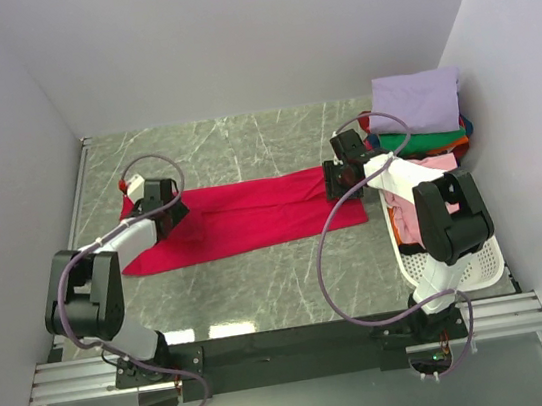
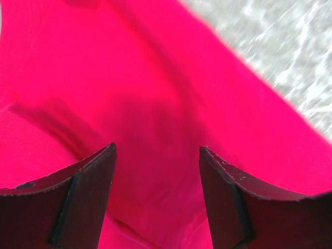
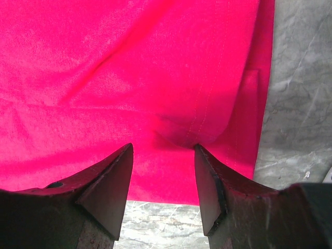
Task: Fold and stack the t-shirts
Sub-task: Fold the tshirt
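A large crimson-red t-shirt (image 1: pixel 253 216) lies folded into a long strip across the marble table. My left gripper (image 1: pixel 172 215) is open over its left end; in the left wrist view the gripper (image 2: pixel 157 150) has red cloth (image 2: pixel 155 78) between and beyond the fingers. My right gripper (image 1: pixel 341 181) is open over the shirt's right end; in the right wrist view the gripper (image 3: pixel 163 148) hovers just above the hemmed edge (image 3: pixel 218 104). A stack of folded shirts, lavender (image 1: pixel 416 102) on top of green, orange and blue, sits at the back right.
A white perforated basket (image 1: pixel 461 262) with pink cloth (image 1: pixel 410 222) stands at the right, beside the right arm. White walls enclose the table on three sides. Bare marble (image 1: pixel 232 143) lies behind the red shirt and in front of it.
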Motion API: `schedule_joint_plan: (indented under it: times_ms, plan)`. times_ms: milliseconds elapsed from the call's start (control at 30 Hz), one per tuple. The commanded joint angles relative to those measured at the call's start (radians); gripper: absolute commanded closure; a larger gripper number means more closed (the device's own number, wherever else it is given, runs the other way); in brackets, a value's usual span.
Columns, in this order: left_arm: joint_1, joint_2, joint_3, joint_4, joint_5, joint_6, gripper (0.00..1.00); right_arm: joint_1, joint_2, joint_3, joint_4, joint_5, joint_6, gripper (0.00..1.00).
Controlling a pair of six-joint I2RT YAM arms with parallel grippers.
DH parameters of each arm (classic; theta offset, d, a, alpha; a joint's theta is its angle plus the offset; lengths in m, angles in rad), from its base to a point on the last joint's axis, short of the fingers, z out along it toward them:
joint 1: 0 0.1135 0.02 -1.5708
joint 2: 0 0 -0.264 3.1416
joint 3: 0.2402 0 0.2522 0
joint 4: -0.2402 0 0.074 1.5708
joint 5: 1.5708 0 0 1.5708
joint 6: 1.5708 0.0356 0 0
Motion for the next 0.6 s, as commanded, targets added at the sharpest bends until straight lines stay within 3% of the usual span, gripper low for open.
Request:
schedule_joint_plan:
  times_ms: [0,300,567]
  plan:
    - [-0.001,-0.066,-0.043,-0.012,0.034,0.0,0.3,0.008,-0.037,0.007,0.016,0.005,-0.01,0.42]
    - [-0.002,-0.227,-0.172,-0.066,0.08,-0.04,0.3,0.008,-0.028,0.016,0.009,0.011,-0.009,0.42]
    - [-0.001,-0.315,-0.146,-0.095,0.052,-0.026,0.27,0.008,-0.008,0.073,-0.01,0.018,0.002,0.43]
